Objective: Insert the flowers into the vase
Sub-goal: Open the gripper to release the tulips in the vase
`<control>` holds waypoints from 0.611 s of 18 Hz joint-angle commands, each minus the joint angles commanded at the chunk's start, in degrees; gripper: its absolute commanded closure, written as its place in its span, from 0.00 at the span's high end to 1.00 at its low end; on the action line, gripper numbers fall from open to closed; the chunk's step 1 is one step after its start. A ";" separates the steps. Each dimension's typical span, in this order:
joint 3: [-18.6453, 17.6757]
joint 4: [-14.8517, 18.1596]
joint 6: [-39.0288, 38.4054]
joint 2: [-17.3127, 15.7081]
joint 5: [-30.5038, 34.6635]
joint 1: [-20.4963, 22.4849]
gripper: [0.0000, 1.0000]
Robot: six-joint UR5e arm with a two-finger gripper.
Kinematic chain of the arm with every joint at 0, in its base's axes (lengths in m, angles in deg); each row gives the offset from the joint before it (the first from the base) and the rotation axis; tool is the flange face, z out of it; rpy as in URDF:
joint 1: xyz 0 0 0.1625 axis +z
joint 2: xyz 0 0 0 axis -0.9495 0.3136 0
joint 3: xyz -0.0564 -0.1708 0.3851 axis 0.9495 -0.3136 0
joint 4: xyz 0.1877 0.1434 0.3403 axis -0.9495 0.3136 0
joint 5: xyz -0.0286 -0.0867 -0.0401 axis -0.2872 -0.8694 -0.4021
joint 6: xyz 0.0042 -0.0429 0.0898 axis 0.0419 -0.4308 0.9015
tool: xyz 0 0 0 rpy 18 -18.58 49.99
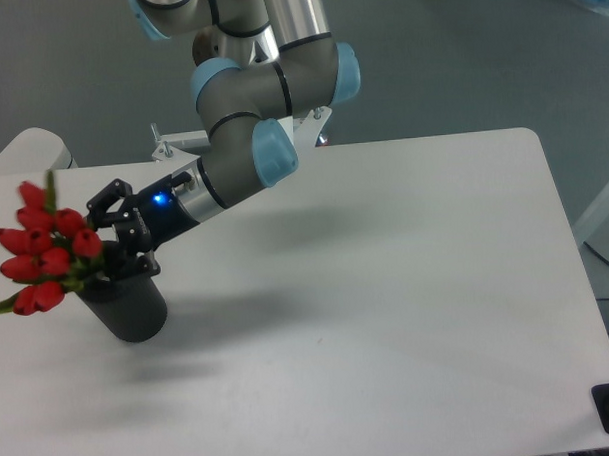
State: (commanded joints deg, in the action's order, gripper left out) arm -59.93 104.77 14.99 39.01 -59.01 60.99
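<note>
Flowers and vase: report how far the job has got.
Done: the red tulip bunch stands with its stems inside the matte black cylinder vase. In hand: the black two-finger gripper sits right by the stems; its grip is unclear. Left: let go and pull clear.

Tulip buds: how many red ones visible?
About 10 visible on the flowers, clustered at the left edge above the vase mouth: three upper, five middle, two lowest. More may hide behind these. The gripper sits right beside them.

Even, soft overhead light; diffuse shadows fall right of the gripper (107, 235) on the table (407, 284); image slightly soft.
</note>
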 joint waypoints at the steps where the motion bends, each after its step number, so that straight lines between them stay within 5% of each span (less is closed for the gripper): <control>1: 0.00 0.09 0.00 0.00 0.00 0.17 0.79; 3: 0.00 0.00 0.00 0.00 0.00 0.35 0.81; 7: 0.00 -0.09 -0.09 -0.09 0.00 1.67 0.99; 11: -0.09 -0.09 -0.35 -0.44 -0.09 4.04 1.00</control>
State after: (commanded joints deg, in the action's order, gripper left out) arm -60.02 104.68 14.64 38.57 -59.09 65.03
